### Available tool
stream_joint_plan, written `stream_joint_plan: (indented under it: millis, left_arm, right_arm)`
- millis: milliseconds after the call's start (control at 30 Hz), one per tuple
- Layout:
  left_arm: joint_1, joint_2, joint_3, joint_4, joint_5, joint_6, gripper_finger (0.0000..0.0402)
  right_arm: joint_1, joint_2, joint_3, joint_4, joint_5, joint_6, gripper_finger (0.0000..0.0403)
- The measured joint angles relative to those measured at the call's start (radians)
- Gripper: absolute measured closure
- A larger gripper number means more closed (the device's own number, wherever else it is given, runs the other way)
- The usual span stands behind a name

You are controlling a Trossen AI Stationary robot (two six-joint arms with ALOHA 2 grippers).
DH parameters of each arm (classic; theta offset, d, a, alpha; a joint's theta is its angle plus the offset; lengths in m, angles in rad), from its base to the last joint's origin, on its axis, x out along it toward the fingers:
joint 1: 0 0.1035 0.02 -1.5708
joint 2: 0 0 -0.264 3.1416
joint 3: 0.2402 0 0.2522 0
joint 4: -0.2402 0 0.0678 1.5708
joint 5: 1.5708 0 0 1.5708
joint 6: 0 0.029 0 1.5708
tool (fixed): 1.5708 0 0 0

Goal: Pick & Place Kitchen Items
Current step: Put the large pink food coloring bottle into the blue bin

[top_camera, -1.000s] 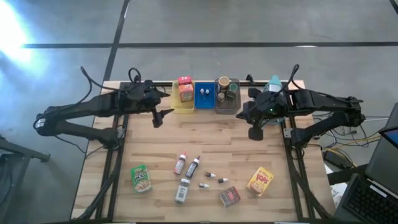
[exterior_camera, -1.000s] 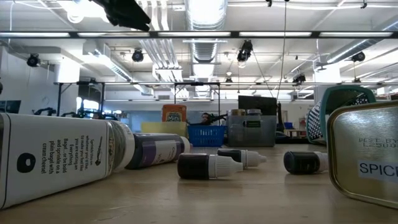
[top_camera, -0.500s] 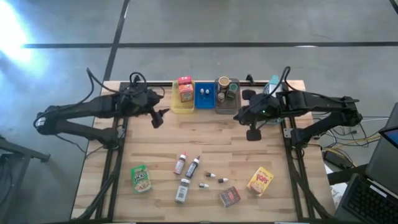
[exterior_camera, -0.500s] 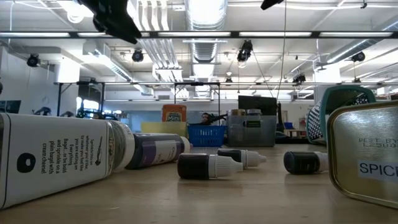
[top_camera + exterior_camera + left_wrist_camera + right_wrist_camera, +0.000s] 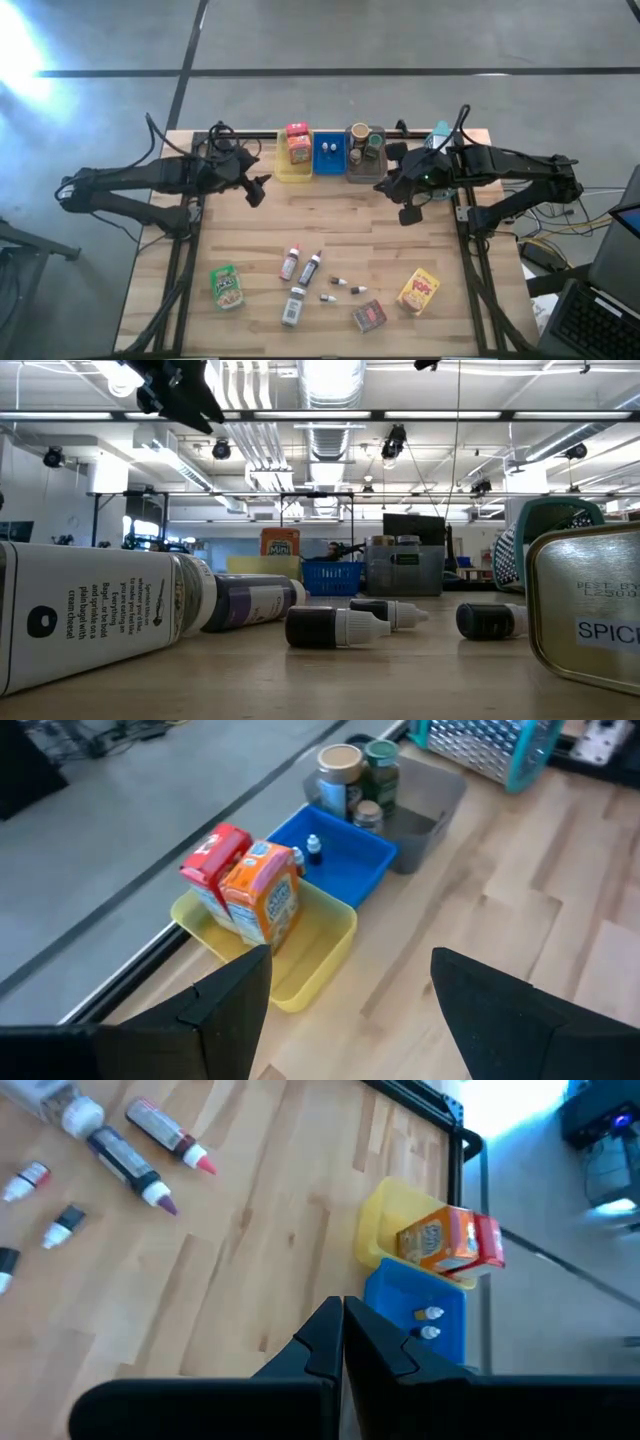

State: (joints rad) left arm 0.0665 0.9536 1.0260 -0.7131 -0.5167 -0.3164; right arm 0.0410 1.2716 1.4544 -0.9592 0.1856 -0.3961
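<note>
- Your left gripper (image 5: 256, 192) hovers with fingers wide beside the yellow tray (image 5: 295, 168), holding nothing.
- Your right gripper (image 5: 407, 213) hangs pinched closed near the grey tray (image 5: 366, 172).
- Your bottles (image 5: 300, 265), vials (image 5: 344, 289) and pouches (image 5: 419, 290) lie at the table's (image 5: 330, 215) near end.

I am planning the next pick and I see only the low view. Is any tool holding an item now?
Observer: No. The left tool is open and empty, close to the yellow tray.
Operator: And the right one?
Observer: The right tool is shut, with nothing between its fingers, near the grey tray.
Operator: What lies in the blue tray?
Observer: Only two tiny vials lie in the blue tray.
</note>
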Motion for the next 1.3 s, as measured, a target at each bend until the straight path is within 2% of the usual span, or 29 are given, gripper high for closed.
stream_joint_plan:
  millis: [100,333,567,900,1300]
  left_arm:
    - [-0.006,0.014,0.000,0.003,-0.036,-0.016,0.0123]
    - [-0.006,0.058,0.000,-0.002,-0.036,-0.018,0.0124]
    - [-0.016,0.112,0.061,-0.205,-0.034,-0.169,0.0125]
    - [-0.153,0.217,0.113,-0.305,-0.025,-0.423,0.0125]
    - [-0.365,0.379,0.214,-0.351,-0.031,-0.735,0.0125]
  right_arm:
    - [-0.001,0.000,0.000,-0.010,-0.002,0.010,0.0394]
    - [0.000,-0.002,-0.007,-0.078,-0.003,0.166,0.0394]
    - [0.000,0.000,-0.009,-0.041,-0.001,0.189,0.0394]
    - [-0.007,0.003,-0.009,0.009,0.000,0.023,0.0394]
    - [-0.107,0.006,-0.009,0.005,-0.010,-0.135,0.0394]
